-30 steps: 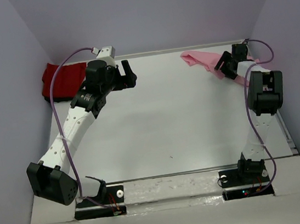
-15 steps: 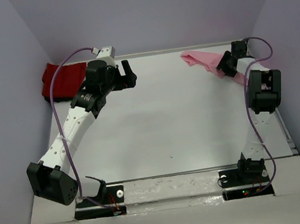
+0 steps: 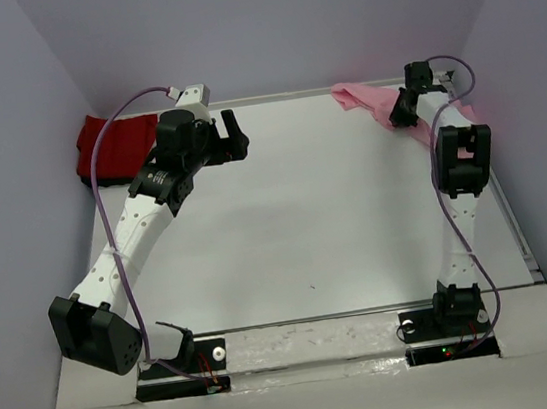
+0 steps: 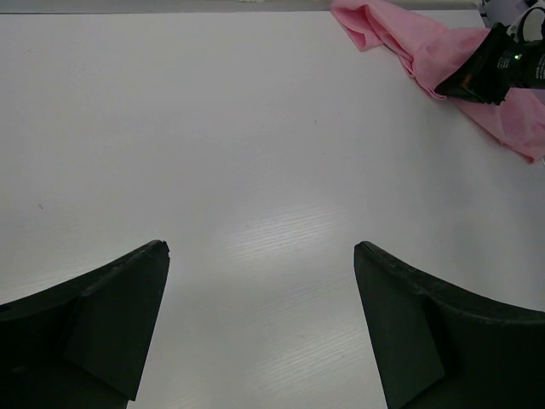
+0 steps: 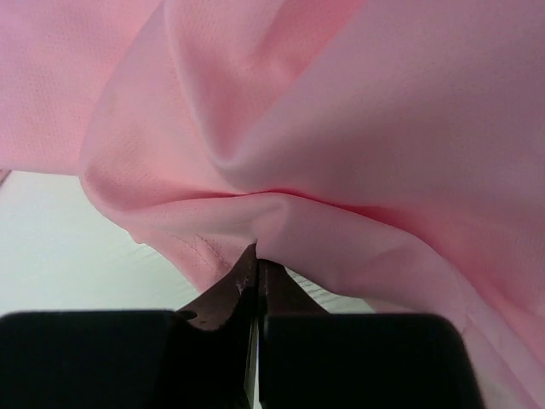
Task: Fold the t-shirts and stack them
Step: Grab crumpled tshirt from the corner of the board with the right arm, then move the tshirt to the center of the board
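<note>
The light pink t-shirt (image 3: 355,99) lies crumpled at the table's far right corner. My right gripper (image 3: 401,113) is shut on a fold of it; in the right wrist view the pink t-shirt (image 5: 341,128) fills the frame, and the right gripper's (image 5: 257,257) tips pinch the cloth just above the table. The deep red t-shirt (image 3: 112,145) is bunched in the far left corner. My left gripper (image 3: 237,134) hovers open to the right of it, over bare table, holding nothing. The left wrist view shows the left gripper (image 4: 261,249) spread wide, with the pink t-shirt (image 4: 409,38) far ahead.
The white table (image 3: 305,210) is closed in by lilac walls on the left, back and right. A purple cable loops above each arm. The arm bases sit at the near edge.
The right arm reached farther back and its gripper closed on the pink t-shirt, which shifted slightly toward the back wall. The left arm stayed still.
</note>
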Action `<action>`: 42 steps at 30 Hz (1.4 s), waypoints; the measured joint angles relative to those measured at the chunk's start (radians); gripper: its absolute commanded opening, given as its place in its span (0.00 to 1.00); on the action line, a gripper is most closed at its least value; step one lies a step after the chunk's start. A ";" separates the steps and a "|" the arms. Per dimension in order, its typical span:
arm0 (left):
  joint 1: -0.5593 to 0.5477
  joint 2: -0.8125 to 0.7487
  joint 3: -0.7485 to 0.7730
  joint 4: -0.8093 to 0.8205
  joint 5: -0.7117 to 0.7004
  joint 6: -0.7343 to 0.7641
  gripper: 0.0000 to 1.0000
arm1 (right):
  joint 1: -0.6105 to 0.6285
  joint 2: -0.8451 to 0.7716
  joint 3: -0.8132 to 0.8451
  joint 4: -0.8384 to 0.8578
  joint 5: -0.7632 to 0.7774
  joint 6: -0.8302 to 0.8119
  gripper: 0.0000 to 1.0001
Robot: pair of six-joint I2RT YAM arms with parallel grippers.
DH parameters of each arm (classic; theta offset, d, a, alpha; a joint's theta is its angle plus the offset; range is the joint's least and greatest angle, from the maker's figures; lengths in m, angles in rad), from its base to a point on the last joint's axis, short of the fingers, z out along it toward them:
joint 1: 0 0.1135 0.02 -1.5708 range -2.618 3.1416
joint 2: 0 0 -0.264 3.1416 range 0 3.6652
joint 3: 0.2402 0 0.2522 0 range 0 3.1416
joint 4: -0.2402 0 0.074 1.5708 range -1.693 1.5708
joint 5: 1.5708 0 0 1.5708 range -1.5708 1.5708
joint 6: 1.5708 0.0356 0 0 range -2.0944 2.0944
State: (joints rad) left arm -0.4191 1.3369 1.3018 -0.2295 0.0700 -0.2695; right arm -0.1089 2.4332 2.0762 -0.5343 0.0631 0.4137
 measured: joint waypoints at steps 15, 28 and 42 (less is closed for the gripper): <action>0.000 0.000 0.000 0.000 -0.003 0.000 0.99 | 0.158 -0.121 -0.085 -0.232 -0.202 -0.129 0.00; 0.000 -0.014 0.000 -0.017 -0.088 0.006 0.99 | 0.546 -0.669 -0.444 -0.286 -0.520 -0.174 0.00; 0.015 -0.062 0.000 -0.017 -0.131 0.006 0.99 | 0.496 -1.086 0.219 -0.352 -0.443 -0.111 0.00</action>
State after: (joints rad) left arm -0.4038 1.2751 1.3018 -0.2466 -0.0608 -0.2634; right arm 0.3874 1.3468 2.2948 -0.8864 -0.3794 0.3031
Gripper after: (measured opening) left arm 0.989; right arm 0.010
